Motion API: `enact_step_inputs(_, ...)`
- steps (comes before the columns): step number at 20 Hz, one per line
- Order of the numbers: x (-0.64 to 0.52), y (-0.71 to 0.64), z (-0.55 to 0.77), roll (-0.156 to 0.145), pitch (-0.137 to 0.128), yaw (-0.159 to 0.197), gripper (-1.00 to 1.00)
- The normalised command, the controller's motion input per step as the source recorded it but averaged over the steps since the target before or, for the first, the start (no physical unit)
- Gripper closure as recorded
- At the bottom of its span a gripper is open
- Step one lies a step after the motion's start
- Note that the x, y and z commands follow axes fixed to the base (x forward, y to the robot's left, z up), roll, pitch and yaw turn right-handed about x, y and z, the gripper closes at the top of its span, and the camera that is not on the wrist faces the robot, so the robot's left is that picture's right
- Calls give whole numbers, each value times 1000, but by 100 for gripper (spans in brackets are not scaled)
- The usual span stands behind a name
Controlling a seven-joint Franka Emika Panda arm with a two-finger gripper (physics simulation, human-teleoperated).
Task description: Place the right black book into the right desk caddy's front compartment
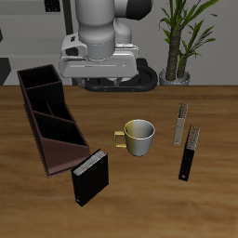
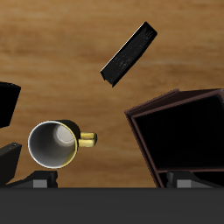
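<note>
One pincer [image 1: 104, 82] hangs high at the table's back, holding nothing; its jaws are wide open. The black book [image 1: 89, 178] lies near the front edge, clear of the caddy [image 1: 48, 116]. Approach hasn't begun; the next move calls for descending over the book.

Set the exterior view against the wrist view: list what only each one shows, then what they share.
Only the exterior view shows the whole long dark maroon-brown desk caddy with its slanted partitions, the small grey book, the slim black book with a speckled grey end, the potted plant and the robot arm.

Only the wrist view shows the inside bottom of the cream mug.

Both share the mug with its gold handle, one end of the caddy, the broad flat black book and the wooden table.
</note>
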Motion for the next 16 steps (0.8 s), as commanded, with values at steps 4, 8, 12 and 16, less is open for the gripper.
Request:
enact_step_inputs(4,367,-270,-59,-26,16,19,-100)
enact_step_inputs(8,495,-201,-144,19,36,30,-100)
enact_step_inputs(12,420,-121,-97,29,-13,-26,-100)
enact_step_inputs(16,348,-73,-105,17,-28,-83,-100)
